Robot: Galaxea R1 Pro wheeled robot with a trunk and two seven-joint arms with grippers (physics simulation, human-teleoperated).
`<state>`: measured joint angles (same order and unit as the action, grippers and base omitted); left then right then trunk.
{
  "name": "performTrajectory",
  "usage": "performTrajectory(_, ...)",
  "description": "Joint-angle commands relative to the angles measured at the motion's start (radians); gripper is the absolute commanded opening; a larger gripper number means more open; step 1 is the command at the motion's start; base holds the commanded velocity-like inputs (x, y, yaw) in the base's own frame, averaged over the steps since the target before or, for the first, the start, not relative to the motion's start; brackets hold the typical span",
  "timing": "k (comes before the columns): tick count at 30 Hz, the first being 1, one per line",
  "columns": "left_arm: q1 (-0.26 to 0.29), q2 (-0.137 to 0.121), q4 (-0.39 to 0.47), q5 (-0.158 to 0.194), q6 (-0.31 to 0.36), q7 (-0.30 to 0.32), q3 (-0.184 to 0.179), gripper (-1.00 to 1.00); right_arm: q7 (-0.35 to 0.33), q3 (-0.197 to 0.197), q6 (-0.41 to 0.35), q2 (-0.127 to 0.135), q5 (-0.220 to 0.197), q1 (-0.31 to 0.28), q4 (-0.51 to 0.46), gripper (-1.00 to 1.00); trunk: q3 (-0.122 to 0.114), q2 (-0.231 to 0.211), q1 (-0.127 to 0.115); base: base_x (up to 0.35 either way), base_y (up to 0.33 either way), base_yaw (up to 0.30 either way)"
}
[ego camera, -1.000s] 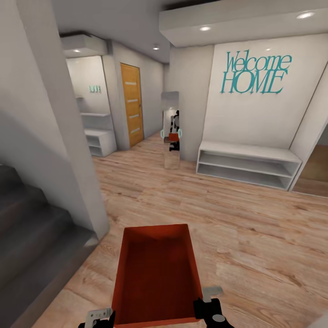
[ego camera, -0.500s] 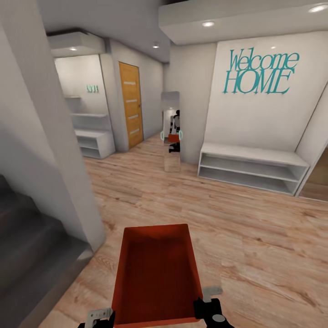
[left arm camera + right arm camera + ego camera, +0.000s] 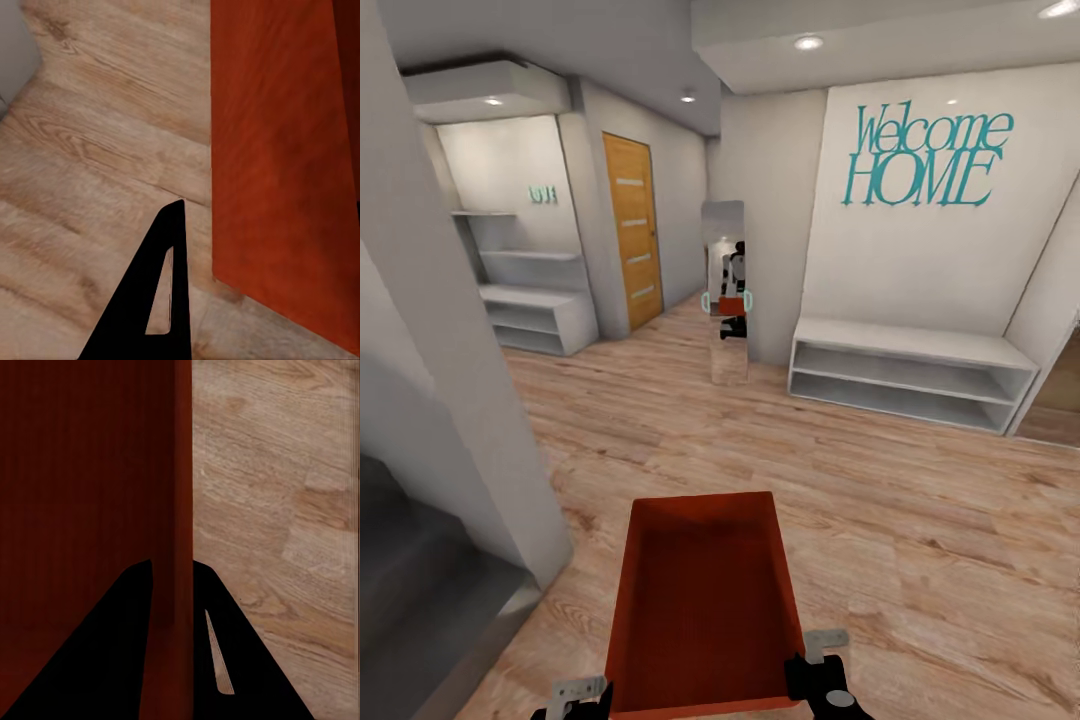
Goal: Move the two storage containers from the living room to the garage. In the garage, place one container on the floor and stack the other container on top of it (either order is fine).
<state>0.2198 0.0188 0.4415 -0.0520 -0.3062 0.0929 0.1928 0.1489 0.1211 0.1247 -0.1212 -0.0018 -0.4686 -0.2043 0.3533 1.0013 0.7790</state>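
The right gripper (image 3: 172, 585) pinches 1 storage container (image 3: 705, 600) by its wall; the left gripper's (image 3: 161, 285) grip cannot be told. Carrying should stay level past the pillar (image 3: 450, 400).

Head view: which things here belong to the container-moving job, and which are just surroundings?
Job:
- storage container, red-orange, open-top, empty
- right gripper, clamped on its wall
- left gripper, beside its other wall

Surroundings:
- Welcome HOME lettering
- white shelf bench
- standing mirror
- wooden door
- plank floor
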Motion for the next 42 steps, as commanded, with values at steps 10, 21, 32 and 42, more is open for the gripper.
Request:
performTrajectory(10, 0.000, -0.008, -0.001, 0.000, -0.001, -0.001, 0.017, -1.00, 0.020, -0.060, 0.004, 0.002, 0.009, -0.002, -0.003, -1.00, 0.001, 0.001, 0.001, 0.344, 0.000, -0.060)
performTrajectory(21, 0.000, -0.008, -0.001, 0.000, -0.001, -0.001, 0.017, -1.00, 0.020, -0.060, 0.004, 0.002, 0.009, -0.002, -0.003, -1.00, 0.001, 0.001, 0.001, 0.344, 0.000, -0.001)
performTrajectory(32, 0.000, -0.009, -0.001, 0.000, -0.001, -0.001, 0.017, -1.00, 0.020, -0.060, 0.004, 0.002, 0.009, -0.002, -0.003, -1.00, 0.001, 0.001, 0.001, 0.344, 0.000, 0.000)
performTrajectory(42, 0.000, -0.009, -0.001, 0.000, -0.001, -0.001, 0.017, -1.00, 0.020, -0.060, 0.004, 0.002, 0.009, -0.002, -0.003, -1.00, 0.001, 0.001, 0.001, 0.345, 0.000, 0.000)
